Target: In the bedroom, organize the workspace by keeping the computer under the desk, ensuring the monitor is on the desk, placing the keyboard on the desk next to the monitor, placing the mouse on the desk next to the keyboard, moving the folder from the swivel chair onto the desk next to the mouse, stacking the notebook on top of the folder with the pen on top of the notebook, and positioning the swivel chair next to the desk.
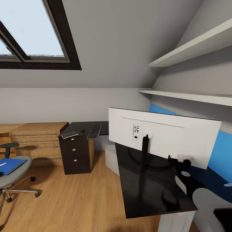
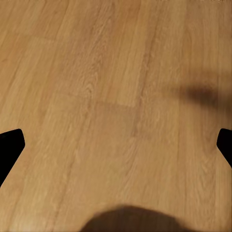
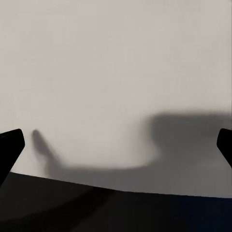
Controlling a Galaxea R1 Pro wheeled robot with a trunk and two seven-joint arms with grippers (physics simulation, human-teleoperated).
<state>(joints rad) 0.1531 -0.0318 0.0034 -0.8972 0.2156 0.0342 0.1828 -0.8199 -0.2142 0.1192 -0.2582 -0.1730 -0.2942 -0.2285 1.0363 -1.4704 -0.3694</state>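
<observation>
From the head view, the wide monitor with its white back [image 1: 167,137] stands on the glossy black L-shaped desk [image 1: 151,190], the slim dark keyboard [image 1: 94,131] lies on the desk's far wing, and the flat bright blue folder [image 1: 11,165] rests on the grey swivel chair [image 1: 13,175]. The left wrist view looks down on bare light wood floor [image 2: 116,96] between the left gripper's [image 2: 116,145] widely parted, empty black fingertips [image 2: 9,145]. The right wrist view has the right gripper [image 3: 116,145] equally wide open and empty, its fingertips [image 3: 10,145] framing the monitor's white back just ahead, above the black desktop.

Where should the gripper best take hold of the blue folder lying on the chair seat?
Probably at the folder's front edge, coming from above and in front: it lies flat on the swivel chair seat, so only its thin edges offer a pinch.
</observation>
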